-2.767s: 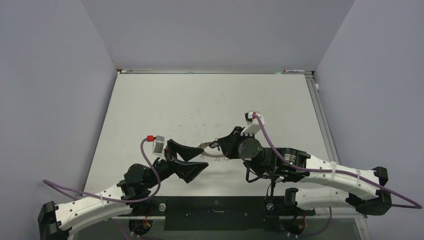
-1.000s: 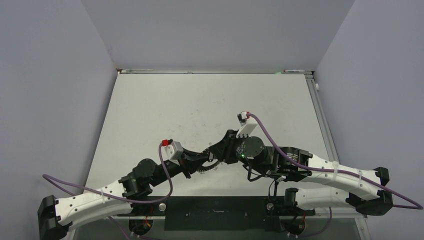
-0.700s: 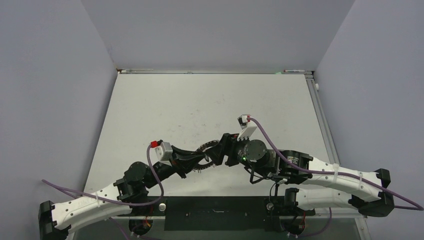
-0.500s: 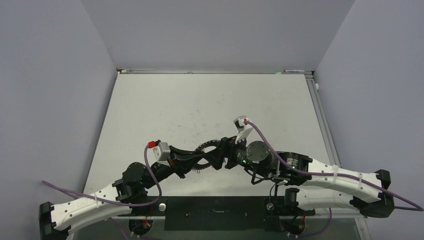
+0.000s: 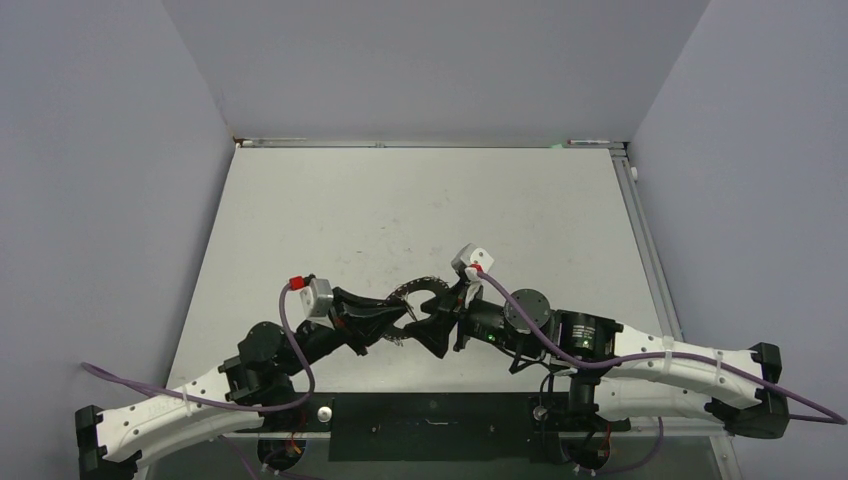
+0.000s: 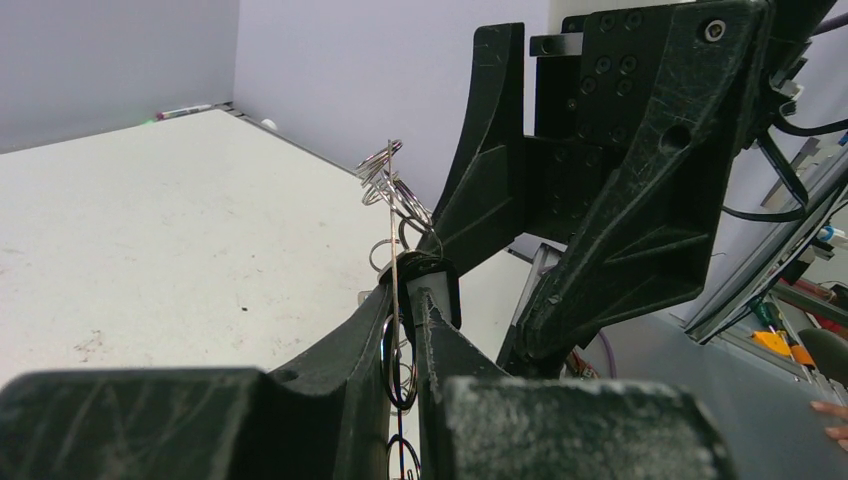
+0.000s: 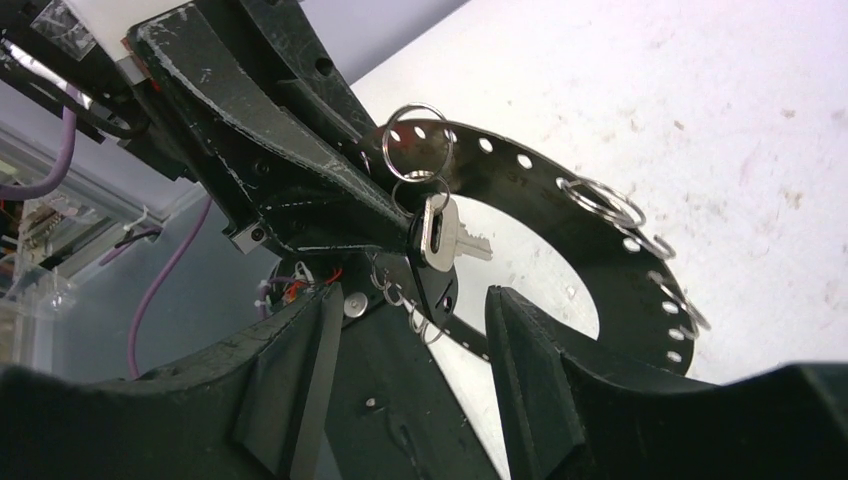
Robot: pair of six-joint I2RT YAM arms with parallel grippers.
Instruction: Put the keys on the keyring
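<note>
- One key hangs from a small wire loop on the keyring, at the part of the keyring closest to the left hand.
- All of the keyring is up in the air, off the surface, with one hand on each side of it.
- The left hand is pressed together and pinches the rim of the keyring. It was pinching it a second ago too.
- The right hand is what has just changed. A second ago its fingers were squeezed together right at the keyring. Now they are spread apart just beside the keyring, and they hold nothing.
- I think this means the right hand has let go of the keyring and left it in the left hand. This key looks done.
- Other small loops along the rim of the keyring look bare. I cannot see a second key anywhere near the keyring, so I think more work may be left.
- No brand, label or writing can be read, on the key or on anything around the keyring.
</note>
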